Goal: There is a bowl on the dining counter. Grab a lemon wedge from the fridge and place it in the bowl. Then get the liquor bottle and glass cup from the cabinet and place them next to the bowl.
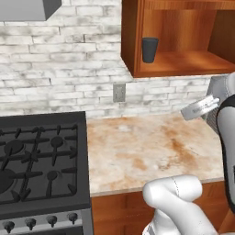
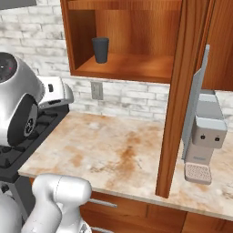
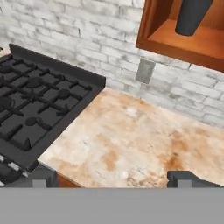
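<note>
Pincer [image 3: 112, 177] first: in the hand view the two dark fingertips [image 3: 183, 177] sit far apart at the bottom with nothing between them, so it's wide open and empty. Up and to the right of it a dark cup [image 3: 192, 15] stands on the shelf of the open cabinet [image 3: 175, 43], well apart from the fingers. Straight ahead is bare marbled counter [image 3: 131, 135], the stove [image 3: 39, 100] off to its left, and a wall outlet [image 3: 145, 71] on the brick just under the cabinet.

Left base view: the cup [image 1: 149, 49] stands upright at the left end of the cabinet shelf [image 1: 183, 64], and the hand [image 1: 200, 108] hangs below it and off to the right, over the counter [image 1: 147, 147]. I can't spot a bottle on the shelf from here.

Right base view: same cup [image 2: 100, 50], upright near the shelf's left wall. The open cabinet door [image 2: 184, 91] hangs edge-on to the right, with a coffee machine [image 2: 205, 136] behind it.

What could go wrong, my guess: the reach goes up into a tight box, so the hand could clip the shelf lip or side wall, or nudge the cup over with one finger before closing.

No readable writing or brands anywhere.
</note>
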Motion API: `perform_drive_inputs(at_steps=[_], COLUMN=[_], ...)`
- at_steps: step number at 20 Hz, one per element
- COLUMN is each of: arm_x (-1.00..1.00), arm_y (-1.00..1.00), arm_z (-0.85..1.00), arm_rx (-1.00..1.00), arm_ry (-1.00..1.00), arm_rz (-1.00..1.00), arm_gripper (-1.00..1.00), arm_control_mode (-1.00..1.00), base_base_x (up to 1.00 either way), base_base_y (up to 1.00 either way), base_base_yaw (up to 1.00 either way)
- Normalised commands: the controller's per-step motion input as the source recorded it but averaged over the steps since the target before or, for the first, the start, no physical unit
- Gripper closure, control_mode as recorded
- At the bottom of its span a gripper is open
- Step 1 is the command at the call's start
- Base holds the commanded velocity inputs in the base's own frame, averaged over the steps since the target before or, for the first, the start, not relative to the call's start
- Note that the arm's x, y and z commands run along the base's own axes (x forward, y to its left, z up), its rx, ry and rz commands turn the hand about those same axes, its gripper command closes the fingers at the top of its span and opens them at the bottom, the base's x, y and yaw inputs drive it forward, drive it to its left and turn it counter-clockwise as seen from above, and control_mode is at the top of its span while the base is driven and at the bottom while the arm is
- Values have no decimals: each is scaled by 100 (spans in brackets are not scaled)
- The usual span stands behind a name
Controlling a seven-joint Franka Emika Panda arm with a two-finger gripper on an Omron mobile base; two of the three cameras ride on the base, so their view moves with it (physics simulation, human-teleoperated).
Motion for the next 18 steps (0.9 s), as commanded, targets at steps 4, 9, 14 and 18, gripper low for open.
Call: perform_drive_inputs(at_steps=[4, 9, 14, 18], arm_x=[-45, -46, -28, 2], arm_y=[1, -4, -6, -21], arm_z=[47, 24, 40, 35], arm_rx=[-60, -56, -36, -11], arm_ry=[-17, -26, -30, -7], arm_rz=[25, 35, 32, 26], arm_gripper=[-100, -100, -100, -100], arm_control_mode=[-100, -100, -100, -100], base_base_x=[0, 0, 0, 0], base_base_y=[0, 0, 0, 0], base_base_yaw=[0, 0, 0, 0])
